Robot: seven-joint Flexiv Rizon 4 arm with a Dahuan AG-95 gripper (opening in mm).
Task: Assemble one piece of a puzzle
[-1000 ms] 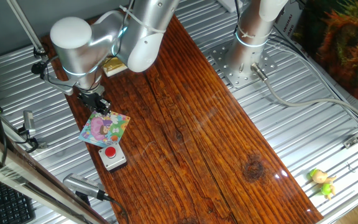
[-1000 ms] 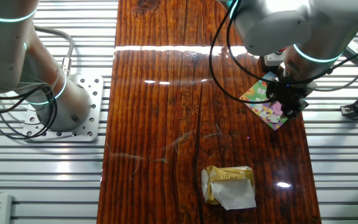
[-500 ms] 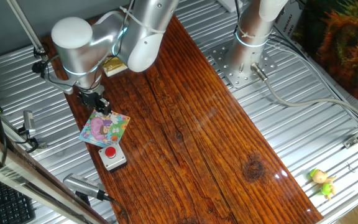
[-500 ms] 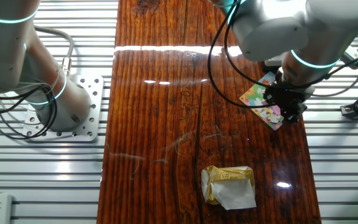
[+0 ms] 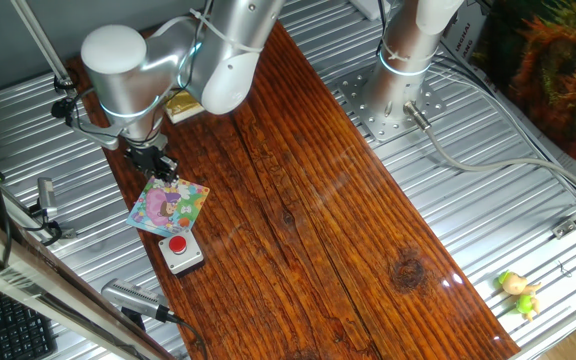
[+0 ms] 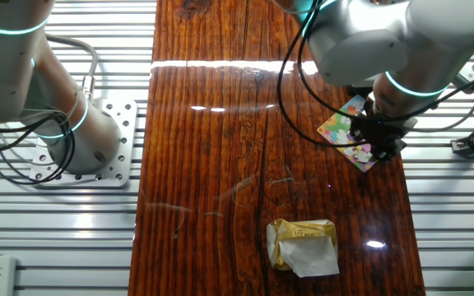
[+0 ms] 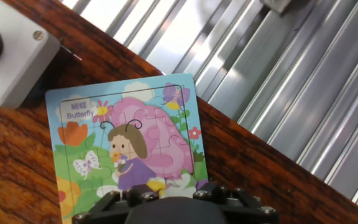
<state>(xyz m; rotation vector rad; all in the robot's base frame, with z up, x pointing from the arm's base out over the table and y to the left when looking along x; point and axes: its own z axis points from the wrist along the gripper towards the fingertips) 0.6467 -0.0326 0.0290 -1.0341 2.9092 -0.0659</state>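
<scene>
The puzzle (image 5: pixel 168 206) is a small square board with a pastel butterfly-girl picture, lying flat near the left edge of the wooden table (image 5: pixel 308 200). In the other fixed view the puzzle (image 6: pixel 346 131) is partly covered by the arm. My gripper (image 5: pixel 160 170) points down at the board's far edge, and the same gripper (image 6: pixel 378 141) hides that corner. In the hand view the puzzle (image 7: pixel 126 130) fills the middle, with the gripper (image 7: pixel 169 208) as a dark, partly open mass over its lower edge. No loose piece shows between the fingers.
A grey box with a red button (image 5: pixel 180 251) sits just in front of the puzzle, and this grey box (image 7: pixel 8 56) lies at top left of the hand view. A yellow-and-white block (image 6: pixel 303 245) lies further along the table. Ribbed metal decking (image 7: pixel 278 93) borders the table's edge.
The arm has shifted only slightly over the puzzle's edge. The puzzle and the other objects have stayed where they were.
</scene>
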